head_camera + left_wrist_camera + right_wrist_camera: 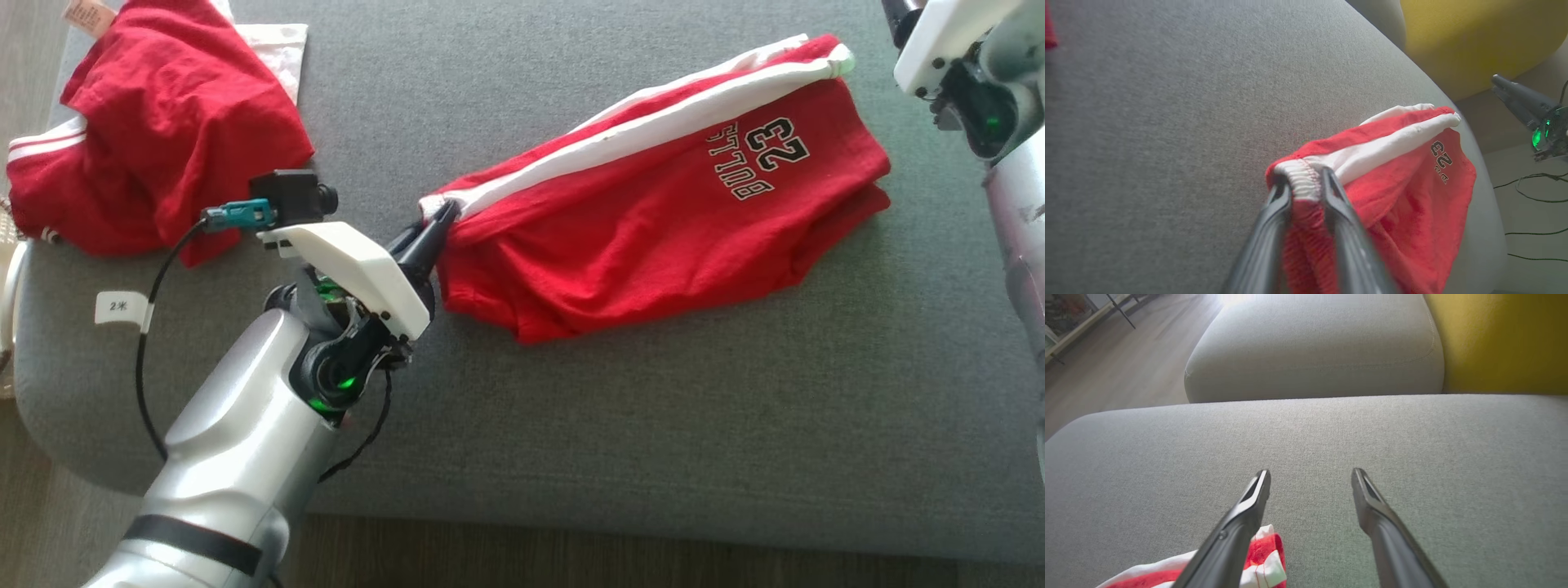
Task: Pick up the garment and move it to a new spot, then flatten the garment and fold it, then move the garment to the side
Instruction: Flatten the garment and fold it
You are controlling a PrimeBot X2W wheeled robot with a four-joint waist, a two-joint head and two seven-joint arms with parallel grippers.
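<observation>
The red garment [653,220] lies folded lengthwise across the middle of the grey sofa cushion [571,425]. The left tool [445,216] pinches its waistband [1302,185] at the left end. The right tool [1310,475] gapes wide and empty by its far right corner. A crumpled red cloth [163,122] sits far left.

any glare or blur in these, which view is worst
Right wrist view is worst: glare whites out the top edge of the far cushion. Left wrist view: the left gripper blurs toward the bottom edge, the garment looks sharp. Head view: even light, print readable.
</observation>
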